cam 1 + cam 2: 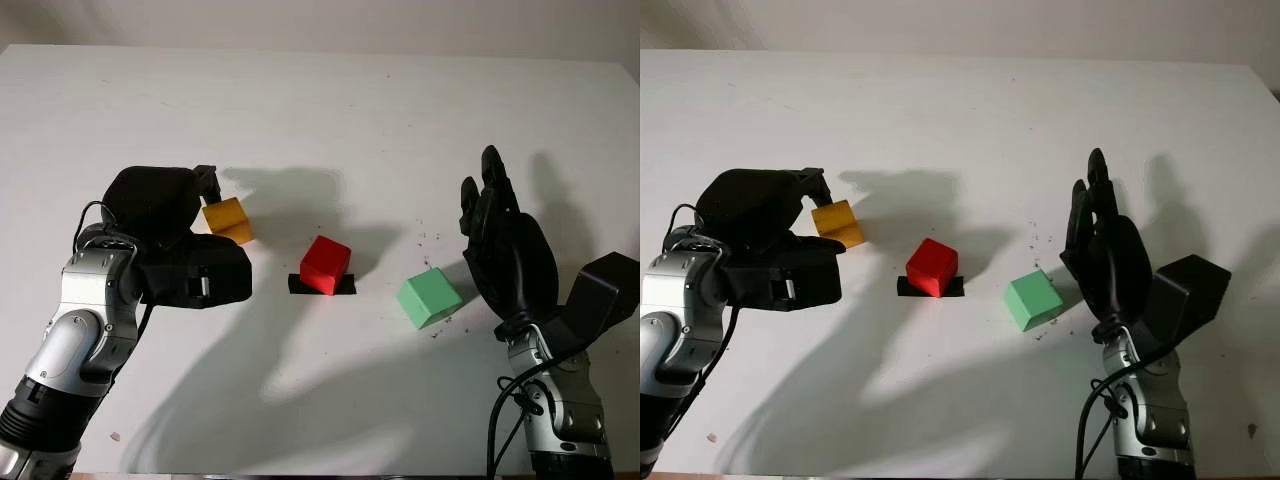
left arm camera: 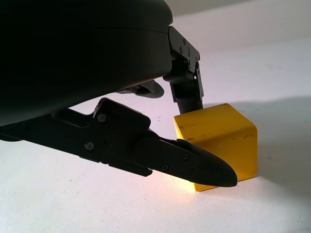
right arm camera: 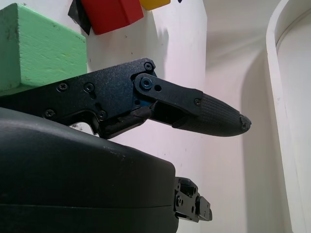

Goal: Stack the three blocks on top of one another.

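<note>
No stacking done: my left hand (image 1: 205, 225) grips the yellow block (image 1: 229, 219) at nine o'clock of the red block (image 1: 326, 264); the green block (image 1: 429, 298) sits at three; my right hand (image 1: 505, 245) is open.

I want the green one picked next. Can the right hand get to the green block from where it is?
Probably yes. The right hand is open and held up just beside the green block, with bare table between them. The red block sits apart on the block's other side.
</note>
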`<action>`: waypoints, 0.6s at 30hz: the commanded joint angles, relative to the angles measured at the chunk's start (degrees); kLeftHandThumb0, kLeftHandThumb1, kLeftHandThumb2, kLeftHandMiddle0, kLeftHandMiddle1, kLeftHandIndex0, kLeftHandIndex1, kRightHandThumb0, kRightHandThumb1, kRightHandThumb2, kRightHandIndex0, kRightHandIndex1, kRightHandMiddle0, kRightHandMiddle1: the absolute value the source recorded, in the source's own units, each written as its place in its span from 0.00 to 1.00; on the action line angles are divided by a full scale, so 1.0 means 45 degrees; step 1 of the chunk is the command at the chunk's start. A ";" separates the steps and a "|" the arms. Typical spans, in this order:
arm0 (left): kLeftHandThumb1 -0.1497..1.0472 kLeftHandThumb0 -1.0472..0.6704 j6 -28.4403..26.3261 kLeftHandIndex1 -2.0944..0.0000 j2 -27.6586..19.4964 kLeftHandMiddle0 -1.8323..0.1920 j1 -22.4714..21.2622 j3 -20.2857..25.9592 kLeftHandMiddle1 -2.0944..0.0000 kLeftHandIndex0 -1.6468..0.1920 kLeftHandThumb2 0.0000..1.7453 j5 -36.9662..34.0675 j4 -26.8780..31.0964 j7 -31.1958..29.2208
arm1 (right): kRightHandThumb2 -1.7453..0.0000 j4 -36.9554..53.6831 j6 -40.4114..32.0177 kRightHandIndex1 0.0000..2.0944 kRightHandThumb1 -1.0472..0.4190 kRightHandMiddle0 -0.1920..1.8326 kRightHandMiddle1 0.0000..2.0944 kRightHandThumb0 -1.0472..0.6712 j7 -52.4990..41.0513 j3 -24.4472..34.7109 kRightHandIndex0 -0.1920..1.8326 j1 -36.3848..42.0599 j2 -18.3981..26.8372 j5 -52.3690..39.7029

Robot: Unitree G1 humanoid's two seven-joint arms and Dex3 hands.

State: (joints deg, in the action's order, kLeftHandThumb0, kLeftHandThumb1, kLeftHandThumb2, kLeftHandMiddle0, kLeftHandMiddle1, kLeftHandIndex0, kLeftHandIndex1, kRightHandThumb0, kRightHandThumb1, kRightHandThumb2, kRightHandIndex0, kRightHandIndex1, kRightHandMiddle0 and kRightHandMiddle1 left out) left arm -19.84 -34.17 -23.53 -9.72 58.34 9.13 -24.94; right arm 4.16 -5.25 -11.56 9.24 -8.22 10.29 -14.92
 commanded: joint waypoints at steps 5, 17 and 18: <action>1.00 0.29 0.0075 0.50 -0.0075 0.73 -0.0190 0.0222 0.97 0.73 0.03 -0.0401 0.0096 -0.0010 | 0.58 0.0160 0.0002 0.00 0.00 0.00 0.00 0.19 -0.0025 0.0165 0.00 0.0028 0.0069 -0.0062; 1.00 0.44 0.2318 0.41 0.0453 0.72 0.0228 0.1552 0.97 0.74 0.04 -0.4181 -0.0589 0.2478 | 0.62 0.0123 0.0000 0.00 0.00 0.00 0.00 0.20 -0.0055 0.0234 0.00 0.0074 0.0029 -0.0119; 1.00 0.44 0.2566 0.40 0.0484 0.73 0.0237 0.1720 0.97 0.74 0.04 -0.4715 -0.0656 0.2516 | 0.62 0.0131 -0.0015 0.00 0.00 0.00 0.00 0.20 -0.0061 0.0233 0.00 0.0082 0.0041 -0.0115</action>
State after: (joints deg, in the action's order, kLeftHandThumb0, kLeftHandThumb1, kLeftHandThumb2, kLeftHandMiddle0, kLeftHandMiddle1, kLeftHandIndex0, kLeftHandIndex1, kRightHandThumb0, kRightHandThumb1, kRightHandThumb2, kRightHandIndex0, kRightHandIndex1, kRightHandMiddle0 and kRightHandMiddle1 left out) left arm -9.29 -32.53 -22.98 -3.54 38.89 6.05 -14.32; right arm 4.15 -5.27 -11.75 9.78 -8.22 10.29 -15.20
